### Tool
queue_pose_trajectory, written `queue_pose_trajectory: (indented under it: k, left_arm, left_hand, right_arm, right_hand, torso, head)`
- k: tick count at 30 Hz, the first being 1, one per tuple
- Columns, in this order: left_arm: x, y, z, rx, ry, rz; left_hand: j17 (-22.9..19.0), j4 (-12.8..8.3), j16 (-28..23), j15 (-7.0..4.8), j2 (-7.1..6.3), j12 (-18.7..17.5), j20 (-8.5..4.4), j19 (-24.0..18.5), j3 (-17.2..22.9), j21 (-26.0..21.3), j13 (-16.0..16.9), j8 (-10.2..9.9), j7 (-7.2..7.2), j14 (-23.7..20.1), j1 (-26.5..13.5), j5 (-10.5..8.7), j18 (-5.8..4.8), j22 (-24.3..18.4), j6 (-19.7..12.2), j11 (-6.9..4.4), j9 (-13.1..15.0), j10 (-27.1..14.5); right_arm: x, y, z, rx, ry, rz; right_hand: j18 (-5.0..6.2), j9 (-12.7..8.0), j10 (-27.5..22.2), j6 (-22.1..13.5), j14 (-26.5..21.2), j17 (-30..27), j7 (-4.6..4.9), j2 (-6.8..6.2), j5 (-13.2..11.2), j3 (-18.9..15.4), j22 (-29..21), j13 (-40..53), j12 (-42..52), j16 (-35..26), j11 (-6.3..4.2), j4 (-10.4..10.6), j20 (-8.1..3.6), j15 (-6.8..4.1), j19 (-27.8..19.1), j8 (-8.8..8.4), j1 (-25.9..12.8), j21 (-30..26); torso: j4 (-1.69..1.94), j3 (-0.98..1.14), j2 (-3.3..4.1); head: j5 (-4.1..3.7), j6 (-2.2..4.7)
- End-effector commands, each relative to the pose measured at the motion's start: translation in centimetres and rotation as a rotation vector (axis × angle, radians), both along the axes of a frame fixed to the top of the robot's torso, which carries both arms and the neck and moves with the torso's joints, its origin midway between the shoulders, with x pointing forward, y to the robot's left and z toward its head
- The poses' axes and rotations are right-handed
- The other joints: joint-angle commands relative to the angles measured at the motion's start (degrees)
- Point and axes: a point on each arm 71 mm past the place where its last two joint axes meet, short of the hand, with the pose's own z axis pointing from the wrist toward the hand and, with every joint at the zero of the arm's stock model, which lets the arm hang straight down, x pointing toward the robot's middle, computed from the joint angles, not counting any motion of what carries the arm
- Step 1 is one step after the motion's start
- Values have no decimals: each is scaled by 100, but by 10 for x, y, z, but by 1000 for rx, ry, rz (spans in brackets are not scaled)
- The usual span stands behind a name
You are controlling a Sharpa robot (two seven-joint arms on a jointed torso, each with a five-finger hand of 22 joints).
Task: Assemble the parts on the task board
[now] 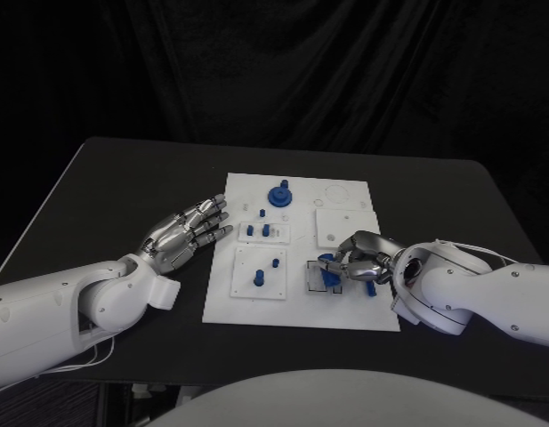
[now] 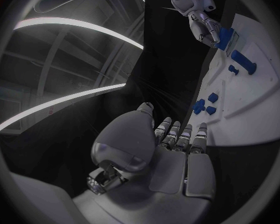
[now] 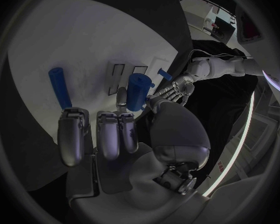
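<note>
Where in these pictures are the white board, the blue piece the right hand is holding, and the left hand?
task board [image 1: 351, 313], head view, bare near corner.
blue cylinder [image 3: 137, 90], right wrist view, middle of its side.
left hand [image 1: 187, 231], head view, middle of the hand.

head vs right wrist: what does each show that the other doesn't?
Head view alone: the whole task board on the black table, the round blue part near its far edge, the small pegs in the middle, and the left hand held up beside the board's left edge, fingers apart, holding nothing.

Right wrist view alone: a close look at the blue cylinder pinched by the right hand, and a second blue rod beyond the fingers.

Both: the board, the right hand on blue parts, and the left hand.
</note>
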Motion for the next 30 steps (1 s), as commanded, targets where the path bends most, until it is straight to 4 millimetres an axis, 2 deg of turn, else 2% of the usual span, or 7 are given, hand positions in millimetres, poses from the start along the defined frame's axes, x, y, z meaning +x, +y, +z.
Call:
queue_pose_trajectory:
  k: [1,6,10,16,20,24,30]
  left_arm:
    - [0,-2,1,-15,-5,-11]
    - [0,-3,0,-16,-4,-13]
    - [0,-3,0,-17,-3,-14]
    - [0,-3,-1,-15,-2,-12]
    - [-1,-2,-1,-15,-1,-12]
    - [-1,-2,-2,-15,0,-12]
    - [-1,-1,-2,-14,1,-11]
  left_hand:
    - [8,-1,30,38,-13,9,35,10,18,20,7,30,17,-6,62,26,96,-7,-9,-29,6,2]
    - [8,-1,30,38,-13,9,35,10,18,20,7,30,17,-6,62,26,96,-7,-9,-29,6,2]
    - [7,-1,27,39,-12,6,35,9,18,19,7,31,23,-6,65,28,95,-10,-7,-33,6,2]
    - [7,-1,27,39,-12,6,35,9,18,19,7,31,23,-6,65,28,95,-10,-7,-33,6,2]
    - [7,-1,27,39,-12,6,35,9,18,19,7,31,23,-6,65,28,95,-10,-7,-33,6,2]
    - [7,-1,27,39,-12,6,35,9,18,19,7,31,23,-6,65,28,95,-10,-7,-33,6,2]
    - [7,1,26,39,-12,9,34,8,18,18,7,31,35,-6,67,28,95,-13,-7,-42,6,2]
  right_arm:
    - [-1,0,-3,-19,28,1]
    - [-1,0,-4,-30,42,5]
    - [-1,0,-4,-33,46,6]
    - [0,-1,-3,-24,31,-2]
    - [1,-2,-1,-3,8,-15]
    - [1,-3,1,22,-18,-28]
    - [0,-3,10,95,-106,-24]
  right_hand:
    - [-100,-25,609,4,611,1509,52,24,-245,-92,1345,1507,16,15,49,9,43,47,386,-31,-135,-24]
    - [-95,-63,609,11,611,1509,58,130,-939,-422,1339,1507,16,15,55,17,51,53,378,-70,-513,-40]
    - [-91,-76,609,12,611,1509,62,137,-948,-633,1334,1507,16,15,58,23,53,56,370,-83,-704,-56]
    - [-84,-95,609,15,611,1509,67,256,-1592,-1127,1324,1507,16,15,64,25,59,59,357,-96,-1023,-83]
    - [-83,-95,609,24,611,1509,65,304,-1655,-1229,1322,1507,16,15,64,27,59,60,355,-89,-1070,-88]
    - [-84,-89,609,45,611,1509,58,403,-1452,-1326,1325,1507,16,15,59,17,56,56,358,-70,-998,-82]
    - [-84,-86,609,-102,611,1509,76,476,-260,-1443,1325,1507,16,15,74,-59,64,70,356,-80,8,-82]
  torso:
    - [6,-2,-2]
    - [8,0,1]
    - [5,-2,1]
    - [-1,0,1]
    - [-3,3,1]
    - [0,4,0]
    - [-3,5,-1]
  head:
    - [-8,-1]
    - [-2,-1]
    - [0,-1]
    - [7,-1]
    - [12,-1]
    - [14,-1]
    - [33,-1]
